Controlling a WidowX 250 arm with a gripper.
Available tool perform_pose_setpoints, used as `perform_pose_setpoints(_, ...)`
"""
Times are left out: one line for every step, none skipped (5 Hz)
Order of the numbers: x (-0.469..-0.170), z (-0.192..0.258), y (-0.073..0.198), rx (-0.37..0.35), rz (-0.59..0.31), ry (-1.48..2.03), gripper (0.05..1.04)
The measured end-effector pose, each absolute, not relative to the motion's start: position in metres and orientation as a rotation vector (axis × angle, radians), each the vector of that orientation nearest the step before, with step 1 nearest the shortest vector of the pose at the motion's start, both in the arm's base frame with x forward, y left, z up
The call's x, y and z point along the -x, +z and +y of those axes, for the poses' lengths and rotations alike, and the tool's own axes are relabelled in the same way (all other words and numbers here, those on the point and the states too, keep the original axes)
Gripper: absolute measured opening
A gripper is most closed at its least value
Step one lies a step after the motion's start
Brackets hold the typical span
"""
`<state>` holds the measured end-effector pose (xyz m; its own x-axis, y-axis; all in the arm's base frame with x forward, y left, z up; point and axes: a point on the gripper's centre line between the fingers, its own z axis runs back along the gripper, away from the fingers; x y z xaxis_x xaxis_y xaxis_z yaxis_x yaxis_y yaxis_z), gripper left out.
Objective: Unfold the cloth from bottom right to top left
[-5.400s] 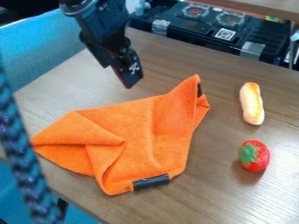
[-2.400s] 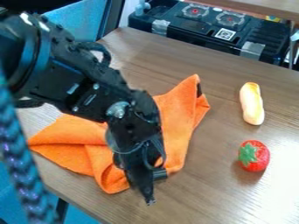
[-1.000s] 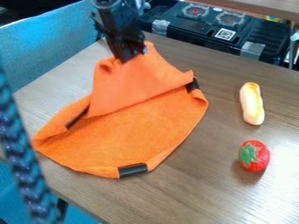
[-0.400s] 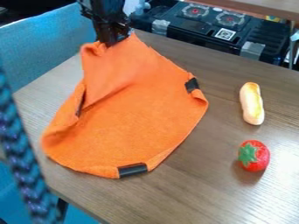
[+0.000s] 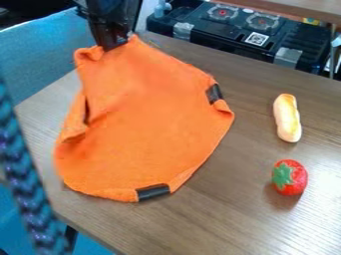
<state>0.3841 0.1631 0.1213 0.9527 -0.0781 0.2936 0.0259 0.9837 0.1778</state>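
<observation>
1. Camera view: orange cloth [image 5: 146, 124], one, mostly spread on your desk [image 5: 259, 214], left edge folded; likely light, limp, not fragile.
2. Hand [image 5: 112, 46], black, clamped on the cloth's raised upper-left corner; your best hold, probably, with little slip expected.
3. Black patches [image 5: 153, 192], two, at the cloth's bottom and right edges; possibly stiffer, so you'd do better gripping plain fabric.
4. Toy bread [image 5: 287, 118] and toy strawberry [image 5: 290, 178], well apart, right.
</observation>
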Motion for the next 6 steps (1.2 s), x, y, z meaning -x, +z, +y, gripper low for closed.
perform_pose_setpoints(-0.387, 0.176, 0.117, -0.18, -0.295, -0.074, 0.05)
perform_pose_setpoints(-0.39, 0.187, 0.114, -0.181, -0.264, -0.096, 0.07)
perform_pose_setpoints(-0.394, 0.195, 0.105, -0.194, -0.237, -0.093, 0.238)
perform_pose_setpoints(-0.394, 0.206, 0.105, -0.21, -0.251, -0.098, 0.477)
perform_pose_setpoints(-0.397, 0.216, 0.101, -0.21, -0.241, -0.096, 0.768)
perform_pose_setpoints(-0.399, 0.22, 0.108, -0.214, -0.256, -0.087, 0.99)
